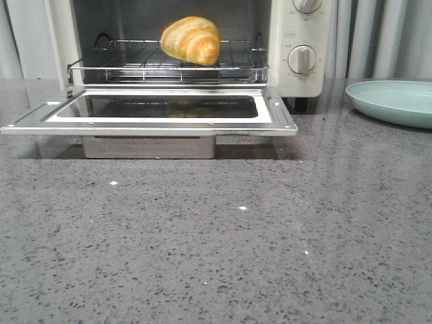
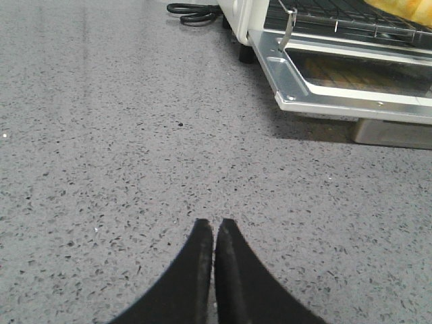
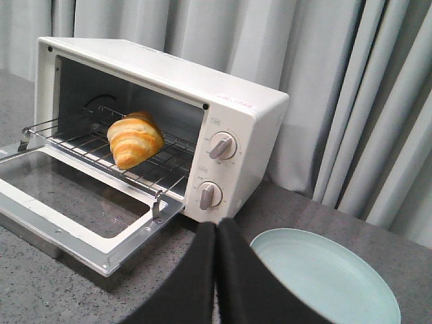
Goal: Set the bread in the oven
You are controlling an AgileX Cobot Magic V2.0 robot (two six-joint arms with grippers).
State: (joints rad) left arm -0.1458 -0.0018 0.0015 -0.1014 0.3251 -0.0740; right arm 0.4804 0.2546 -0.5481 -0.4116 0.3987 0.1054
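Observation:
The bread (image 1: 192, 40) is a golden striped roll lying on the wire rack (image 1: 169, 64) inside the cream-white oven (image 1: 300, 74). The oven's glass door (image 1: 152, 111) hangs open and flat. The right wrist view also shows the bread (image 3: 135, 140) on the rack inside the oven (image 3: 236, 128). My left gripper (image 2: 214, 229) is shut and empty over bare countertop, to the left of the oven door (image 2: 337, 84). My right gripper (image 3: 216, 229) is shut and empty, in front of the oven's knobs. Neither gripper shows in the front view.
A pale green plate (image 1: 395, 101) sits right of the oven, also in the right wrist view (image 3: 324, 277). A black cable (image 2: 196, 12) lies beside the oven's left side. Grey curtains hang behind. The grey speckled countertop (image 1: 216, 236) stretches in front.

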